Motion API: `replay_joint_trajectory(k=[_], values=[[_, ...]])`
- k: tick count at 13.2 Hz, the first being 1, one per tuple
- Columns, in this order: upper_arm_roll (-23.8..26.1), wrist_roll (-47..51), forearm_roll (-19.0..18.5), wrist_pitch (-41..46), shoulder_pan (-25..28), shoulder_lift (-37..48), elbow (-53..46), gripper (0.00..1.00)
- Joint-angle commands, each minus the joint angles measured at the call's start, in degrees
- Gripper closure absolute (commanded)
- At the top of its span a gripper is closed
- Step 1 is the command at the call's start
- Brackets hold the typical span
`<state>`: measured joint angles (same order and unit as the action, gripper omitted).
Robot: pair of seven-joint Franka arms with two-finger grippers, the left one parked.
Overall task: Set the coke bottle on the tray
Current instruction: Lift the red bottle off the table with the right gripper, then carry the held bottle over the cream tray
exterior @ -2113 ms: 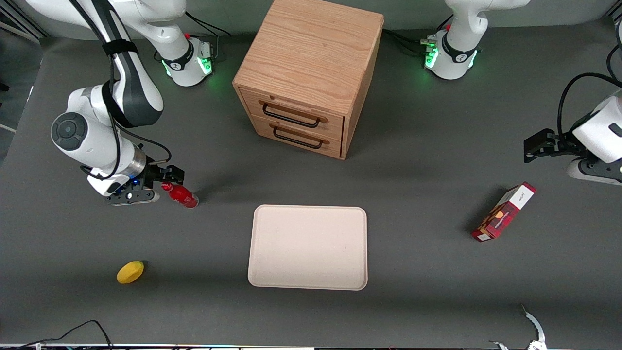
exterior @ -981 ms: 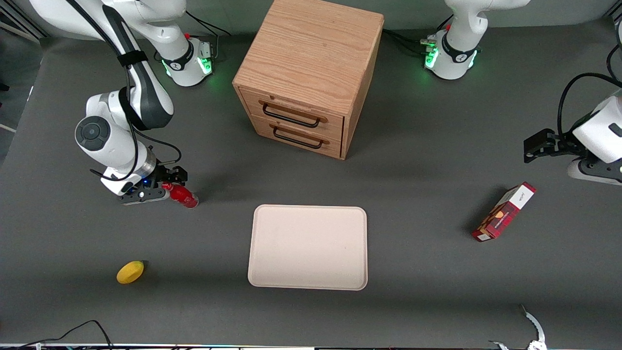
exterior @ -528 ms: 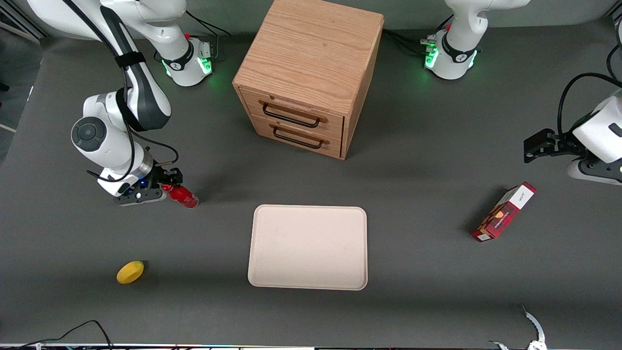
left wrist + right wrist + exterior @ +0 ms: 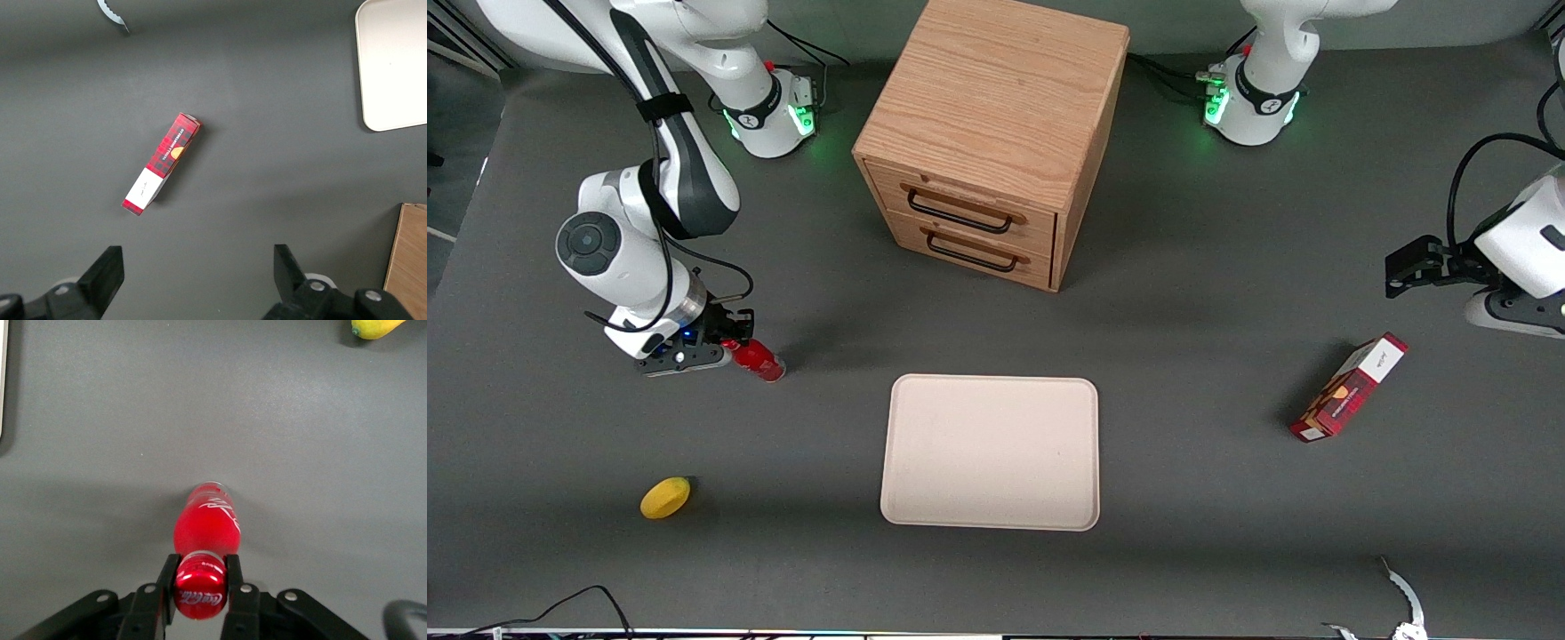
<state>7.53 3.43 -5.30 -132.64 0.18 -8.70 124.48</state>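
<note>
Two black fingers (image 4: pixel 167 581) of the gripper (image 4: pixel 727 341) press against either side of the coke bottle (image 4: pixel 758 360) at its red cap, closed down to the cap's width; the wrist view shows the cap (image 4: pixel 199 594) wedged squarely between them with no gap. Bottle stands on the dark grey table (image 4: pixel 1209 498), tilted, cap end toward the gripper, base resting on the mat. In the front view it sits left of centre in the frame, toward the working arm's end of the table. Tray (image 4: pixel 991 452) lies flat near the middle of the frame, slightly lower than the bottle, nearer the front camera, well apart from it and bare on top. Wooden cabinet (image 4: pixel 996 133) with two drawers and dark handles stands at upper centre of the frame, farther from the camera than the tray. Lemon (image 4: pixel 665 497), yellow, lies in the lower left of the frame, nearer the camera than the bottle; it also shows in the wrist view (image 4: pixel 375 327). Red-and-white carton (image 4: pixel 1349 388) lies on its side toward the parked arm's end, at the right of the frame, well apart from the tray.
</note>
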Motion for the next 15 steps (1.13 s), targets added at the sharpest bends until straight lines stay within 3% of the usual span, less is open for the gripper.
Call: replay_joint_trajectory(k=[1, 11, 15], values=[[0.12, -0.79, -0.77, 1.4, 0.0, 1.14, -1.6, 1.0], [0.38, -0.88, 0.2, 49.89, 2.99, -9.83, -51.92, 1.0], [0.38, -0.27, 1.34, 55.29, 4.65, -10.72, -58.56, 1.0]])
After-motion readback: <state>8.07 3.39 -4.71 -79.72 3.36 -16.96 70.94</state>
